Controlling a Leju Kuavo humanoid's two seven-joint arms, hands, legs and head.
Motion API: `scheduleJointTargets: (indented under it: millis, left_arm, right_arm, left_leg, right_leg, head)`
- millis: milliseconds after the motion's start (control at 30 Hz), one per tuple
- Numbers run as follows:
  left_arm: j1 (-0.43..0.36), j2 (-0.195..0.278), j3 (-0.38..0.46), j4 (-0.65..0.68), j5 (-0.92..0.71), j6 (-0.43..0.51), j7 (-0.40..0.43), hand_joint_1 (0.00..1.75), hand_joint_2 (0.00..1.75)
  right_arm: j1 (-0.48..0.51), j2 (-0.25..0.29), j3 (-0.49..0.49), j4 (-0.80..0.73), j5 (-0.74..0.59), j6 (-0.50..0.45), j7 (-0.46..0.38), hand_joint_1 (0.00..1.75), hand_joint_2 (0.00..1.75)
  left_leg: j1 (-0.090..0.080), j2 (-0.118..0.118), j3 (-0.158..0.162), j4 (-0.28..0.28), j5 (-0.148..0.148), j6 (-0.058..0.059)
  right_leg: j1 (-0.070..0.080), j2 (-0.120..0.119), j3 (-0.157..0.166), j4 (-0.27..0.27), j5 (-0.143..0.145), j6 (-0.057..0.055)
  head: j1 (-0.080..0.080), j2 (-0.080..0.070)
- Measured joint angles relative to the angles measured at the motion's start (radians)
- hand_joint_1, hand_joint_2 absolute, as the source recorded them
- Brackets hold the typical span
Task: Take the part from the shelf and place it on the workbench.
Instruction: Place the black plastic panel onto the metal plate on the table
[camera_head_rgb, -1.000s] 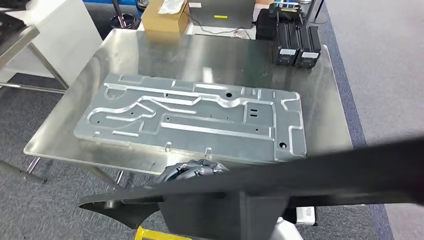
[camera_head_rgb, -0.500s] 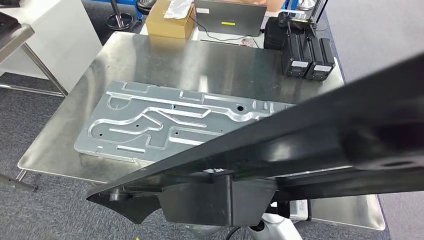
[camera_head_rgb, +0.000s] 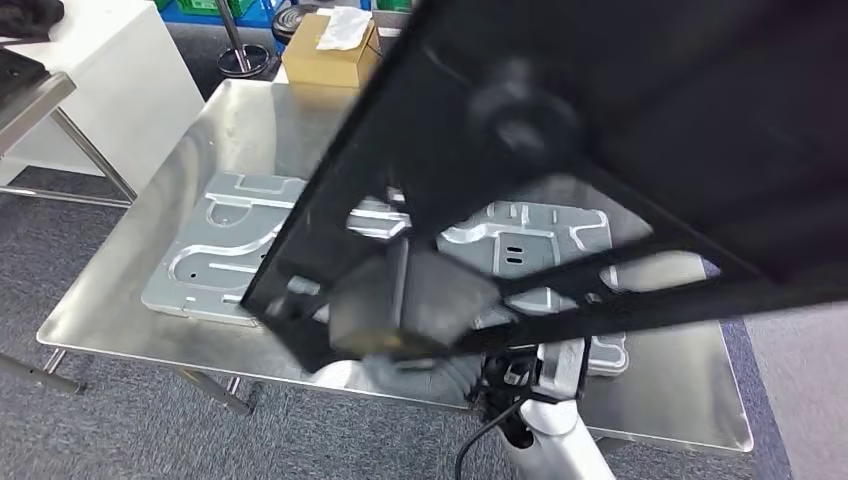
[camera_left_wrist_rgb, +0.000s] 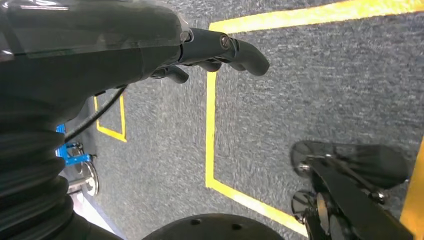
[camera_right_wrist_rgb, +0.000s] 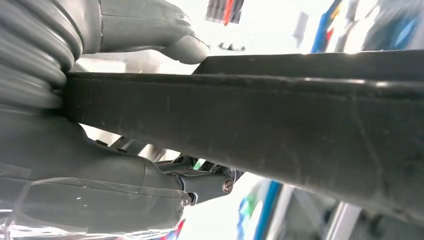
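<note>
We hold the large black flat frame part (camera_head_rgb: 560, 150) in the air above the shiny steel workbench (camera_head_rgb: 150, 270), tilted steeply so that one end rises toward the far right and the lower end hangs over the bench's near edge. In the head view the part is blurred and covers much of the bench. Our right hand (camera_right_wrist_rgb: 150, 150) grips it: in the right wrist view the grey thumb (camera_right_wrist_rgb: 185, 47) lies on one face of the dark bar and the darker fingers (camera_right_wrist_rgb: 210, 182) close against the other face. The part touches neither the bench nor the plate below it.

Under the part, a broad silver machined aluminium plate (camera_head_rgb: 220, 240) with raised ribs and small holes lies flat on the bench, reaching from the left side to the right; its middle is hidden behind the black frame. Our silver right arm (camera_head_rgb: 545, 420) comes up from the near edge of the bench, with a black cable beside it.

Our left hand (camera_left_wrist_rgb: 210, 52) hangs over grey carpet (camera_left_wrist_rgb: 310, 85) marked with yellow tape lines (camera_left_wrist_rgb: 210, 130). Its dark fingers are stretched out, slightly bent, and hold nothing.

At the far end of the bench a brown cardboard box (camera_head_rgb: 325, 55) stands with a white crumpled sheet on top. A white cabinet (camera_head_rgb: 110, 80) stands to the left of the bench.
</note>
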Motion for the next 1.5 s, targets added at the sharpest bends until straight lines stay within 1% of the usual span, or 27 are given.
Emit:
scheduleJointTargets:
  millis: [33,67,100,167,233,333,367,433,500,533,567,600,667,700,767,867,933,1000,1033,1067,1100,1167,1200,1267,1367,1433,1500]
  left_arm:
    - [0.002,0.0,0.0,0.0,0.001,-0.001,-0.001,0.0,1.75]
    - [0.004,0.0,0.0,0.0,0.003,-0.002,-0.002,0.0,1.75]
    - [0.005,0.0,0.0,0.0,0.005,-0.002,-0.002,0.0,1.75]
    - [0.005,-0.001,0.001,0.0,0.01,-0.004,-0.002,0.0,1.75]
    - [0.004,-0.004,0.002,0.0,0.013,-0.005,-0.002,0.0,1.75]
    - [0.005,-0.012,0.004,0.0,0.017,-0.005,-0.002,0.0,1.75]
    - [0.006,-0.015,0.004,0.0,0.017,-0.005,-0.003,0.0,1.75]
    - [0.004,-0.021,0.005,0.0,0.019,-0.005,-0.004,0.0,1.75]
    - [0.0,-0.025,0.006,0.0,0.021,-0.005,-0.005,0.0,1.75]
    - [-0.001,-0.027,0.006,0.0,0.021,-0.006,-0.006,0.0,1.75]
    - [-0.001,-0.029,0.006,0.0,0.022,-0.007,-0.007,0.0,1.75]
    - [0.0,-0.031,0.006,0.0,0.021,-0.008,-0.007,0.0,1.75]
    - [0.002,-0.036,0.007,0.0,0.021,-0.011,-0.008,0.0,1.75]
    - [0.001,-0.039,0.007,0.0,0.02,-0.012,-0.008,0.0,1.75]
    - [-0.002,-0.043,0.007,0.0,0.02,-0.016,-0.008,0.0,1.75]
    - [0.0,-0.045,0.007,0.0,0.021,-0.019,-0.006,0.0,1.75]
    - [0.001,-0.045,0.007,0.0,0.021,-0.021,-0.007,0.0,1.75]
    - [0.001,-0.045,0.006,0.0,0.021,-0.024,-0.009,0.0,1.75]
    - [0.001,-0.045,0.006,0.0,0.02,-0.026,-0.01,0.0,1.75]
    - [0.002,-0.045,0.006,0.0,0.02,-0.027,-0.012,0.0,1.75]
    - [0.002,-0.045,0.006,0.0,0.019,-0.028,-0.014,0.0,1.75]
    - [0.004,-0.045,0.006,0.0,0.017,-0.029,-0.017,0.0,1.75]
    - [0.004,-0.045,0.006,0.0,0.017,-0.029,-0.019,0.0,1.75]
    - [0.003,-0.045,0.006,0.0,0.017,-0.031,-0.026,0.0,1.75]
    - [0.003,-0.048,0.006,0.0,0.017,-0.035,-0.038,0.0,1.75]
    - [0.0,-0.053,0.006,0.0,0.017,-0.037,-0.045,0.0,1.75]
    - [-0.005,-0.057,0.006,0.0,0.017,-0.039,-0.051,0.0,1.75]
  right_arm:
    - [0.0,-0.004,-0.018,0.002,0.015,-0.025,0.007,1.75,1.75]
    - [0.0,-0.008,-0.038,0.004,0.032,-0.046,0.014,1.75,1.75]
    - [-0.001,-0.012,-0.059,0.005,0.051,-0.064,0.022,1.75,1.75]
    - [-0.009,-0.021,-0.108,0.006,0.101,-0.1,0.045,1.75,1.75]
    - [-0.031,-0.035,-0.155,0.009,0.158,-0.137,0.077,1.75,1.75]
    - [-0.072,-0.062,-0.215,0.022,0.212,-0.177,0.12,1.75,1.75]
    - [-0.09,-0.074,-0.231,0.03,0.228,-0.187,0.134,1.75,1.75]
    - [-0.144,-0.101,-0.261,0.062,0.28,-0.214,0.172,1.75,1.75]
    - [-0.212,-0.136,-0.294,0.12,0.345,-0.244,0.222,1.75,1.75]
    - [-0.246,-0.158,-0.307,0.155,0.374,-0.255,0.247,1.75,1.75]
    - [-0.28,-0.181,-0.315,0.195,0.397,-0.261,0.27,1.75,1.75]
    - [-0.317,-0.205,-0.319,0.238,0.416,-0.263,0.288,1.75,1.75]
    - [-0.399,-0.252,-0.318,0.326,0.446,-0.268,0.311,1.75,1.75]
    - [-0.44,-0.273,-0.317,0.37,0.463,-0.275,0.316,1.75,1.75]
    - [-0.515,-0.312,-0.309,0.458,0.516,-0.303,0.329,1.75,1.75]
    - [-0.591,-0.358,-0.288,0.567,0.588,-0.338,0.349,1.75,1.75]
    - [-0.638,-0.376,-0.268,0.623,0.635,-0.364,0.367,1.75,1.75]
    - [-0.685,-0.391,-0.241,0.684,0.687,-0.388,0.393,1.75,1.75]
    - [-0.705,-0.398,-0.228,0.713,0.711,-0.396,0.406,1.75,1.75]
    - [-0.725,-0.404,-0.216,0.744,0.735,-0.401,0.418,1.75,1.75]
    - [-0.744,-0.41,-0.204,0.773,0.756,-0.404,0.429,1.75,1.75]
    - [-0.784,-0.419,-0.179,0.831,0.789,-0.406,0.444,1.75,1.75]
    - [-0.804,-0.422,-0.167,0.858,0.799,-0.405,0.448,1.75,1.75]
    - [-0.837,-0.426,-0.143,0.913,0.817,-0.403,0.452,1.75,1.75]
    - [-0.866,-0.425,-0.112,0.987,0.837,-0.402,0.451,1.75,1.75]
    - [-0.879,-0.42,-0.093,1.03,0.847,-0.404,0.449,1.75,1.75]
    - [-0.89,-0.409,-0.075,1.074,0.858,-0.404,0.45,1.75,1.75]
  left_leg:
    - [0.003,0.0,-0.011,0.03,-0.007,-0.003]
    - [0.005,0.0,-0.004,0.023,0.008,-0.006]
    - [0.008,0.001,0.021,-0.024,0.039,-0.008]
    - [0.011,0.001,0.095,-0.163,0.098,-0.008]
    - [0.008,0.0,0.132,-0.236,0.111,0.001]
    - [0.007,-0.002,0.132,-0.248,0.106,0.023]
    - [0.009,-0.002,0.133,-0.252,0.108,0.029]
    - [0.01,0.001,0.132,-0.256,0.111,0.041]
    - [0.008,0.001,0.13,-0.256,0.111,0.048]
    - [0.007,0.0,0.13,-0.256,0.111,0.049]
    - [0.007,-0.002,0.131,-0.256,0.111,0.049]
    - [0.006,-0.003,0.133,-0.256,0.11,0.049]
    - [0.004,-0.005,0.136,-0.254,0.108,0.047]
    - [0.001,-0.005,0.133,-0.253,0.107,0.045]
    - [-0.001,-0.007,0.126,-0.251,0.109,0.038]
    - [-0.002,-0.007,0.117,-0.239,0.099,0.024]
    - [-0.002,-0.004,0.079,-0.157,0.055,0.017]
    - [0.0,-0.004,0.009,-0.021,0.002,0.013]
    - [0.0,-0.004,-0.018,0.025,-0.006,0.012]
    - [0.0,-0.003,-0.029,0.035,0.005,0.013]
    - [0.0,-0.003,-0.021,0.006,0.035,0.015]
    - [-0.003,-0.004,0.033,-0.126,0.112,0.027]
    - [-0.005,-0.004,0.059,-0.186,0.135,0.033]
    - [-0.01,-0.003,0.084,-0.24,0.142,0.039]
    - [-0.005,-0.002,0.092,-0.258,0.144,0.049]
    - [-0.001,-0.002,0.099,-0.27,0.149,0.058]
    - [-0.001,-0.003,0.101,-0.272,0.149,0.062]
  right_leg:
    - [0.0,-0.001,0.0,0.001,0.0,0.0]
    - [-0.001,-0.001,0.0,0.002,0.0,0.001]
    - [-0.002,0.0,0.001,0.004,-0.002,0.003]
    - [-0.002,0.001,0.0,0.01,-0.006,0.011]
    - [-0.001,0.002,-0.004,0.015,-0.01,0.022]
    - [0.0,0.001,-0.006,0.018,-0.012,0.039]
    - [-0.001,0.001,-0.012,0.032,-0.022,0.045]
    - [-0.003,0.001,-0.057,0.118,-0.067,0.054]
    - [-0.005,0.002,-0.128,0.247,-0.116,0.058]
    - [-0.006,0.002,-0.154,0.288,-0.12,0.059]
    - [-0.006,0.002,-0.162,0.29,-0.102,0.058]
    - [-0.006,0.002,-0.153,0.255,-0.067,0.055]
    - [-0.005,0.002,-0.103,0.124,0.016,0.047]
    - [-0.003,0.002,-0.083,0.069,0.037,0.044]
    - [0.002,0.002,-0.07,0.025,0.041,0.041]
    - [-0.004,0.0,-0.067,0.015,0.043,0.031]
    - [-0.008,0.0,-0.064,0.011,0.044,0.021]
    - [-0.006,0.002,-0.063,0.013,0.042,0.015]
    - [-0.005,0.003,-0.062,0.014,0.04,0.014]
    - [-0.004,0.003,-0.06,0.015,0.038,0.014]
    - [-0.002,0.004,-0.058,0.016,0.035,0.014]
    - [0.0,0.005,-0.051,0.018,0.029,0.017]
    - [0.002,0.005,-0.05,0.019,0.026,0.02]
    - [0.003,0.004,-0.051,0.019,0.024,0.028]
    - [0.001,0.003,-0.053,0.025,0.016,0.042]
    - [-0.001,0.003,-0.081,0.089,-0.022,0.05]
    - [-0.005,0.003,-0.146,0.216,-0.077,0.057]
  head:
    - [0.0,0.0]
    - [0.0,0.0]
    - [0.0,0.0]
    - [0.0,0.0]
    - [0.0,0.0]
    - [0.001,0.0]
    - [0.001,0.0]
    - [0.001,0.0]
    - [0.001,0.0]
    - [0.002,0.0]
    - [0.002,0.0]
    - [0.002,0.0]
    - [0.002,0.0]
    - [0.002,0.0]
    - [0.001,0.0]
    - [0.001,0.0]
    - [-0.001,0.0]
    - [-0.002,0.0]
    - [-0.002,0.0]
    - [-0.002,0.0]
    - [-0.002,0.0]
    - [-0.002,0.0]
    - [-0.002,0.0]
    - [-0.001,0.0]
    - [-0.001,0.0]
    - [0.0,0.0]
    - [0.0,0.0]
